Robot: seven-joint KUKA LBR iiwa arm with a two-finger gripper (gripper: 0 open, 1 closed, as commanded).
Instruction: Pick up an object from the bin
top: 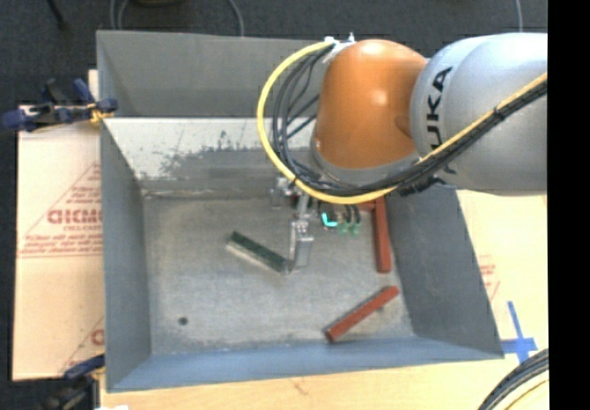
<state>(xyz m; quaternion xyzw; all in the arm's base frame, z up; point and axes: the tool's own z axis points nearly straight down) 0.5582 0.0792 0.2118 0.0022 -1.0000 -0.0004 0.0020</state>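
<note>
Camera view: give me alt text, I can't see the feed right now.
The gripper hangs low in the grey bin, at the right end of a dark green flat bar lying near the middle. Two reddish-brown bars lie to its right: one along the right wall, one slanted near the front.

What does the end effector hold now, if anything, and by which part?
It cannot be told. The end effector is down at the right end of the dark green bar in the middle of the bin, but a hold on it is unclear.
</note>
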